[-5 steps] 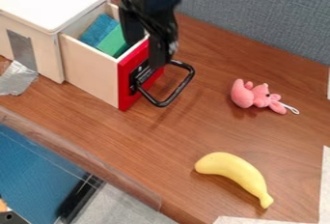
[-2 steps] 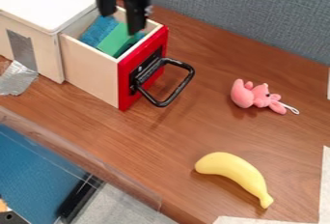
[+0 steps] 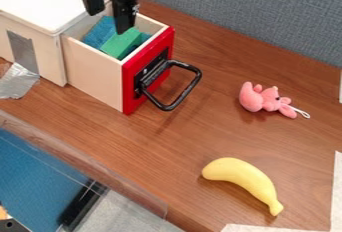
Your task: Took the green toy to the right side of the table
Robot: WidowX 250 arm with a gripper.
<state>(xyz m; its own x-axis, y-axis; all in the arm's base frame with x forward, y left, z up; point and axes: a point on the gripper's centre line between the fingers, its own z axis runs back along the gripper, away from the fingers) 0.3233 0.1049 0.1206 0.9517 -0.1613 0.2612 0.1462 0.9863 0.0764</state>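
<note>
Pale wooden walls of the open drawer [image 3: 93, 71] enclose the green block [image 3: 122, 44] beside a blue sponge [image 3: 100, 30]. Over them hangs the gripper [image 3: 107, 22], fingers parted. The red front [image 3: 129, 98] faces brown tabletop [image 3: 207, 121] running to a pink plush toy [image 3: 252, 98] and, nearer the table's edge, a banana [image 3: 244, 175].

table [image 3: 214, 131], drawer box [image 3: 95, 71], tape [image 3: 18, 81], pink toy [image 3: 269, 100], banana [image 3: 246, 175]

Matte black throughout, with small pale glints (too tiny to tell whether screws) along one side of the gripper [image 3: 108, 23]. Chunky and angular up top, narrowing into two plain black fingers [image 3: 123, 17], straight-sided and blocky.
</note>
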